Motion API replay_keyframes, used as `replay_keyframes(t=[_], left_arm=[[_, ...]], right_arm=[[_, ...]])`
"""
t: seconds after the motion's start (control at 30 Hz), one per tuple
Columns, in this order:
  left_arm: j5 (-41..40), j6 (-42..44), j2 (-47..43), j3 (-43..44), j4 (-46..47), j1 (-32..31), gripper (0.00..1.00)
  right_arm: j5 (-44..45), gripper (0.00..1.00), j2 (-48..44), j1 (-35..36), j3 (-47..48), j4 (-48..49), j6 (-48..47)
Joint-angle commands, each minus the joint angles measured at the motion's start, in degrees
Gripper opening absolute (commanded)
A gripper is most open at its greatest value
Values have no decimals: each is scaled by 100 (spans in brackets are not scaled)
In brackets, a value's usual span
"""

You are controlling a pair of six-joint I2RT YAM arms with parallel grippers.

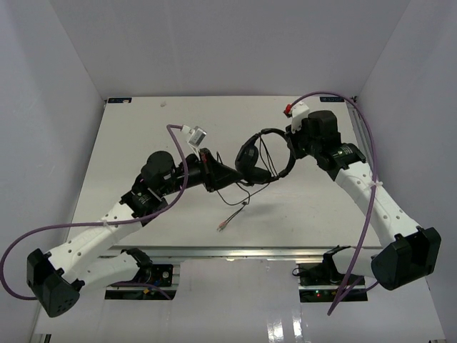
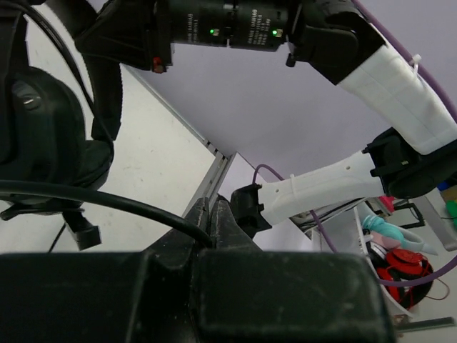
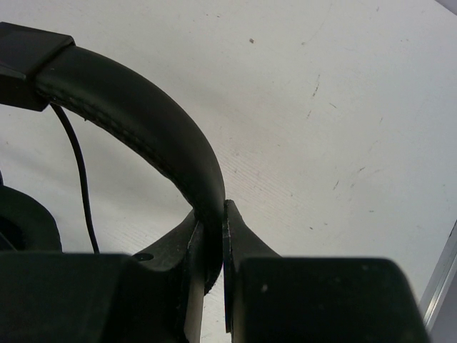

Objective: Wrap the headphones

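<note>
The black headphones (image 1: 260,158) hang above the table's middle, held between both arms. My right gripper (image 1: 291,148) is shut on the padded headband (image 3: 143,118), which runs between its jaws (image 3: 214,218). My left gripper (image 1: 234,174) is shut on the thin dark cable (image 2: 107,204), pinched at its fingertips (image 2: 212,218). An earcup (image 2: 43,143) sits close at the left of the left wrist view. The loose cable (image 1: 239,204) trails down to the table and ends in reddish plugs (image 1: 223,226). The cable also shows in the right wrist view (image 3: 82,186).
The white table (image 1: 143,143) has white walls on three sides and a metal rail (image 1: 235,251) along the near edge. Purple robot cables (image 1: 360,128) loop beside both arms. The right arm (image 2: 235,28) shows at the top of the left wrist view.
</note>
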Motion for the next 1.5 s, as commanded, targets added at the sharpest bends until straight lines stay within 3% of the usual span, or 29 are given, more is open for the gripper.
replay_keyframes(t=[0.0,0.33,0.73,0.9,1.17,1.47], left_arm=[[1124,-769,437,347,-562,454,0],[1791,-1207,1166,954,-394,737,0],[1806,-1352,2124,2351,-671,790,0],[2078,-1881,2483,2436,-127,790,0],[2274,-1887,2973,2991,-251,790,0],[2352,-2157,3115,3285,-73,629,0]], right_arm=[[-18,8,-364,199,-137,549,-252],[-442,8,-595,412,-416,667,-444],[-279,8,-605,778,-708,852,-192],[-319,8,-503,788,-624,844,-20],[-376,8,-410,857,-623,820,15],[230,8,-192,853,-559,919,516]])
